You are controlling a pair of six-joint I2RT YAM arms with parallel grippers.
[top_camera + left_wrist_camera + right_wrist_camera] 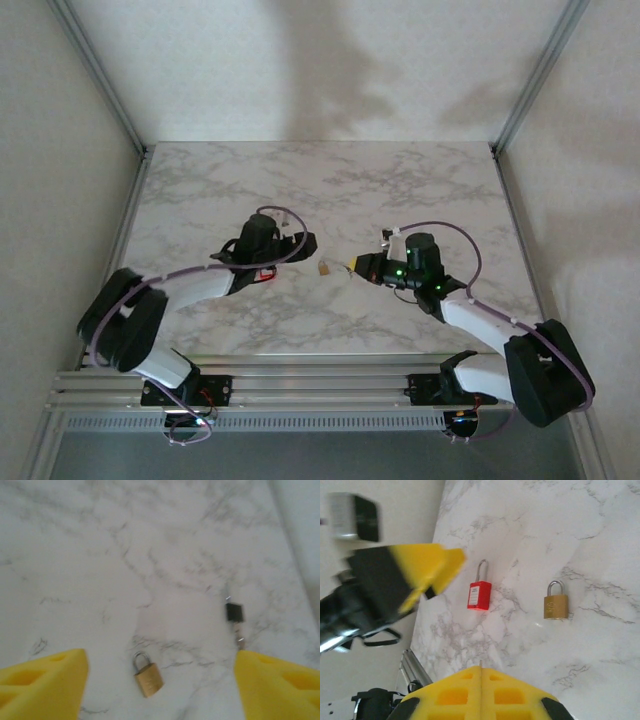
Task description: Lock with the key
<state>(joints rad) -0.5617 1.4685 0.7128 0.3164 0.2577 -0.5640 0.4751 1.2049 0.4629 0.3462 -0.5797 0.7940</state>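
Your left gripper [161, 656] hangs apart above the brass padlock [147, 675] on the desk [100, 555], key [234, 614] nearby; your right gripper [481, 672] is pinched together. The key is already in its grasp.

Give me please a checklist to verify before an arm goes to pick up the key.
1. Key lies free on the table, nothing gripping it: not ok, the right pincer holds it.
2. Left pincer open wide enough for a grasp: ok.
3. Right pincer open for a grasp: not ok, it is shut.
4. Brass padlock lies flat, apart from the red padlock: ok.
5. Keyhole of the brass padlock reachable: cannot tell.
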